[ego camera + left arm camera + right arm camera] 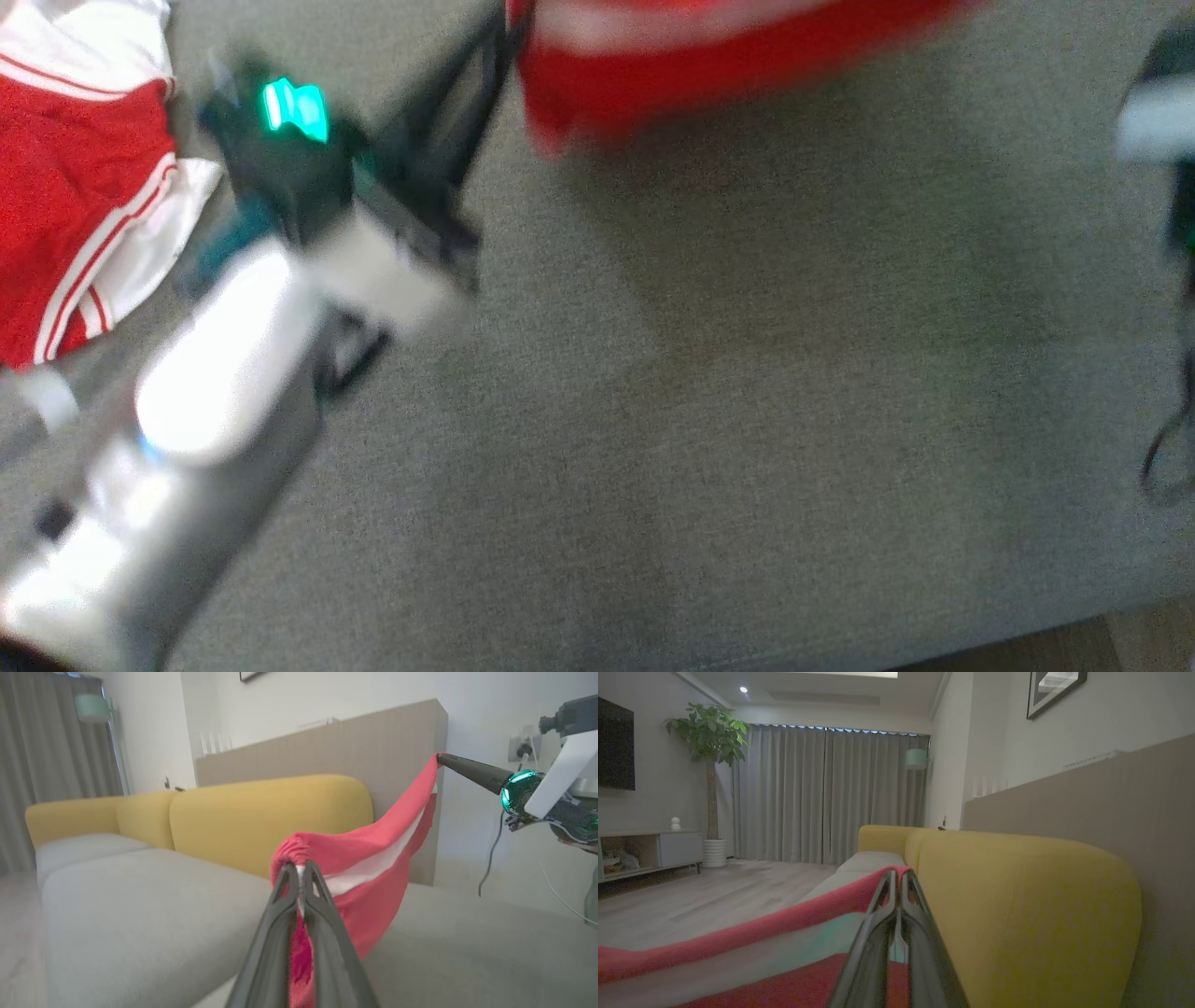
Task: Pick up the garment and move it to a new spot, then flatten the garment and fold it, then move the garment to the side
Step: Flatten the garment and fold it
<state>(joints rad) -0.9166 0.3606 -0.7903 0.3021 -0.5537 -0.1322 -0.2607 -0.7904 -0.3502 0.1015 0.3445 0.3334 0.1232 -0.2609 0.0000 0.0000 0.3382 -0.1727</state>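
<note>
Red garment hangs stretched in the air over the grey sofa, left jaws and right jaws each clenched on one end, likely spreading it out so it lands flat.

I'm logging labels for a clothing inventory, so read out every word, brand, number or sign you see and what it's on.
No text can be read in any view.
The garment: red with white stripes, no print or tag visible.
The framed picture on the wall: too dark and cropped to tell.
</note>
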